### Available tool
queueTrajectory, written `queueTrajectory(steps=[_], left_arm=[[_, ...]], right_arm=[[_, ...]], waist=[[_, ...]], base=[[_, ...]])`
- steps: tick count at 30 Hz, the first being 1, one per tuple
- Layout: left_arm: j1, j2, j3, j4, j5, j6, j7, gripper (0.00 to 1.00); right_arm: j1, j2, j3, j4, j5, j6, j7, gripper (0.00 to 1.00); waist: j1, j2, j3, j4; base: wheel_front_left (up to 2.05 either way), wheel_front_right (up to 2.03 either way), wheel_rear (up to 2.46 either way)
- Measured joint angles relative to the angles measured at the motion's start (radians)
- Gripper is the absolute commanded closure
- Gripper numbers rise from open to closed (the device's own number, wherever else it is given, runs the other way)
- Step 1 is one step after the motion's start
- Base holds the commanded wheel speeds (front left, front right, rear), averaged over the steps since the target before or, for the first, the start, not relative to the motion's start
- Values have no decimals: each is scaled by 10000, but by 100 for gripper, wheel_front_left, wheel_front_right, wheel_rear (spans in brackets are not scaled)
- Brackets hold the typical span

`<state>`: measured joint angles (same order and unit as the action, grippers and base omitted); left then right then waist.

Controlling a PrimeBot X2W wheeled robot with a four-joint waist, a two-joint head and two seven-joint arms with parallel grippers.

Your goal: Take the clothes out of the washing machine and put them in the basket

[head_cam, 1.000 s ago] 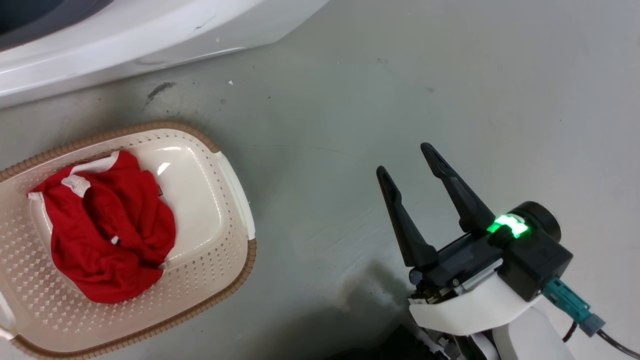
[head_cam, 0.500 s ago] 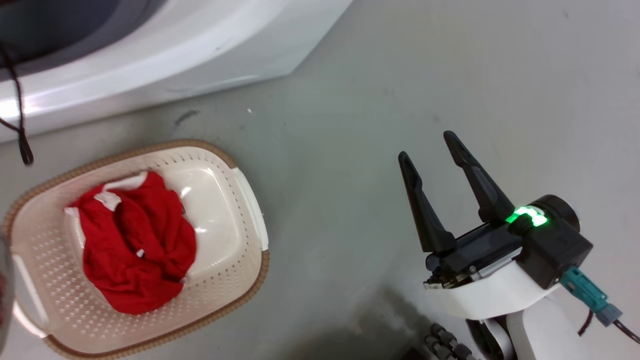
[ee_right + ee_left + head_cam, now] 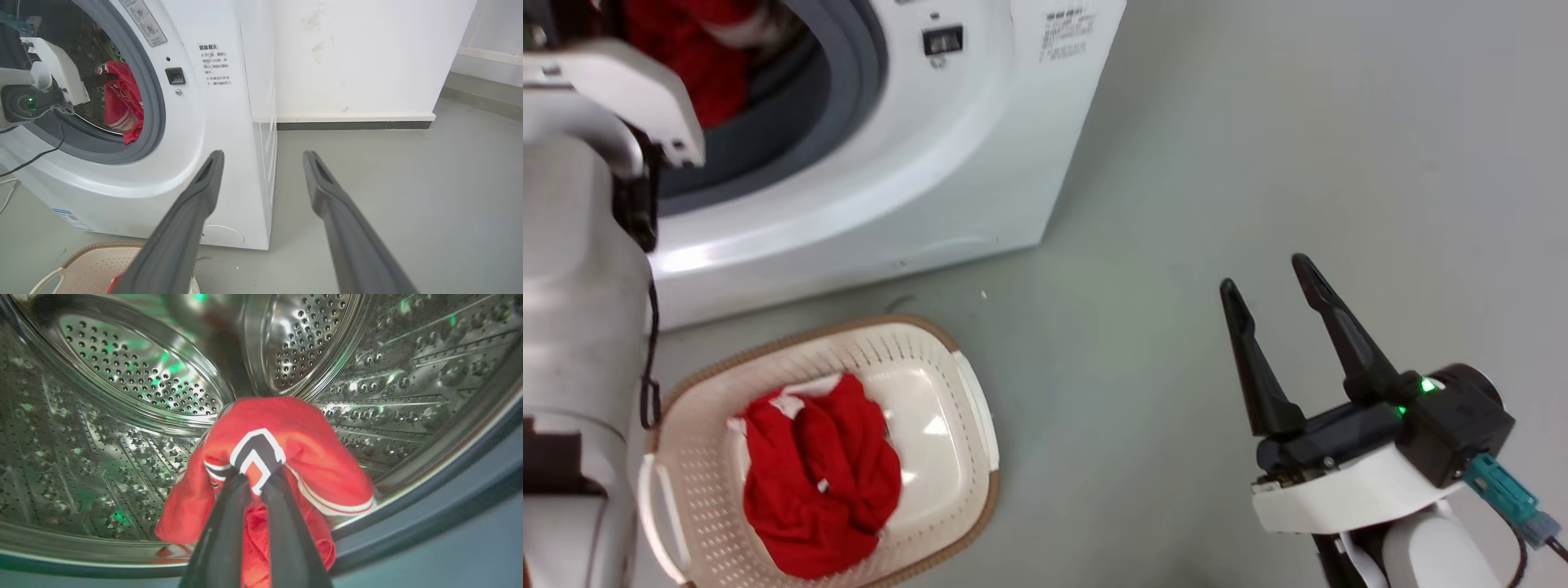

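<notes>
My left gripper (image 3: pixel 256 479) is inside the steel drum (image 3: pixel 122 388) of the white washing machine (image 3: pixel 947 163), shut on a red jersey (image 3: pixel 286 433) with white stripes that hangs from its fingers. In the right wrist view the same red jersey (image 3: pixel 122 98) shows in the machine's opening beside my left wrist. Another red garment (image 3: pixel 821 478) lies in the cream basket (image 3: pixel 968 416) on the floor in front of the machine. My right gripper (image 3: pixel 1266 273) hangs open over bare floor to the basket's right, nothing between its fingers (image 3: pixel 196 204).
The grey rubber door ring (image 3: pixel 157 102) frames the opening. A black cable (image 3: pixel 28 161) trails down the machine's front. A white wall with a dark skirting strip (image 3: pixel 351 124) stands to the machine's right. Grey floor (image 3: pixel 1176 204) lies between basket and right gripper.
The head camera has tilted up, so the basket sits lower in the picture and the washing machine's opening and my left arm have come into view. The right gripper stays open.
</notes>
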<state>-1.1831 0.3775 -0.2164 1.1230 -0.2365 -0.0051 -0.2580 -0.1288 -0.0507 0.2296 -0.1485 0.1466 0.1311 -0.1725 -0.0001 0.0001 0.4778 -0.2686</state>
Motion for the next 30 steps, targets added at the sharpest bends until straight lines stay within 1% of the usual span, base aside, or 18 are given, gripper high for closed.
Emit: queueTrajectory(steps=[2,8,10,15,18,20,23,26,30], left_arm=[[456,-31,88,-378,-61,79,-17,100],[2342,-272,708,-2476,-265,307,-35,100],[3020,-391,961,-3014,-384,320,-35,100],[4506,-763,1233,-4433,-288,328,-35,100],[5338,-1007,1338,-5327,-186,405,-46,100],[5936,-1229,1392,-5883,-169,407,-50,100],[6767,-1419,1452,-6642,-128,399,-50,100],[7641,-1641,1490,-7331,-125,408,-50,100],[9289,-2094,1317,-7929,-163,462,-50,100]], right_arm=[[151,-2,-165,-59,-19,0,88,0],[589,-4,-527,-111,-117,0,378,0],[729,-2,-596,-121,-155,2,428,0],[982,-4,-830,-203,-163,0,562,0],[1150,-2,-938,-278,-174,0,621,0],[1259,-4,-1062,-318,-174,0,683,0],[1497,-6,-1246,-410,-174,0,740,0],[1631,-4,-1419,-491,-178,0,813,0],[1936,-2,-1488,-493,-251,0,899,0]], waist=[[0,-1,-369,67],[-1,-1,-1453,316],[-1,-1,-1799,399],[-2,0,-2599,623],[-2,0,-3009,769],[-2,-1,-3260,882],[-3,-1,-3535,1114],[-3,0,-3748,1381],[-3,0,-4083,1639]], base=[[0,0,0],[0,0,0],[0,0,0],[0,0,0],[0,0,0],[0,0,0],[0,0,0],[0,0,0],[0,0,0]])
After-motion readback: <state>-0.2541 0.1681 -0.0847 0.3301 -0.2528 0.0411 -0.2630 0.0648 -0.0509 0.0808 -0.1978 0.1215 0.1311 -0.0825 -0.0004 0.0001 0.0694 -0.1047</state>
